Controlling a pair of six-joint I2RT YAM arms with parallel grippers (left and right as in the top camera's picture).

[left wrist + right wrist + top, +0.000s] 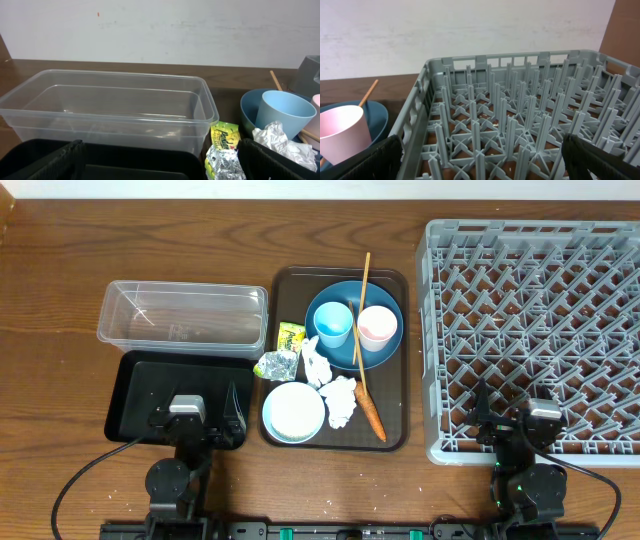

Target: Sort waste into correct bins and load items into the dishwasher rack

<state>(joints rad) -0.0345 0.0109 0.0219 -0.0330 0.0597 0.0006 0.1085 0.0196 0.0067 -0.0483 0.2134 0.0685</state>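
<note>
On the brown tray (pixel 404 360) a blue plate (pixel 340 292) holds a light blue cup (pixel 333 323) and a pinkish cup (pixel 377 328), with chopsticks (pixel 361 310) lying across it. In front lie the carrot (pixel 370 412), tissues (pixel 340 398), foil wrapper (pixel 276 365), yellow-green packet (pixel 290 337) and a pale bowl (pixel 294 411) that looks white inside. The clear tub (pixel 185 315) and black tray (pixel 135 395) sit to the left, the grey rack (pixel 535 330) to the right. My left gripper (pixel 197 423) is open over the black tray's near edge. My right gripper (pixel 515 425) is open over the rack's near edge.
The left wrist view shows the tub (pixel 110 110), packet (pixel 224 136), foil (pixel 225 162) and blue cup (pixel 285 112) ahead of the open fingers (pixel 160 167). The right wrist view shows rack pegs (pixel 520 115) and the pinkish cup (pixel 342 132) to the left.
</note>
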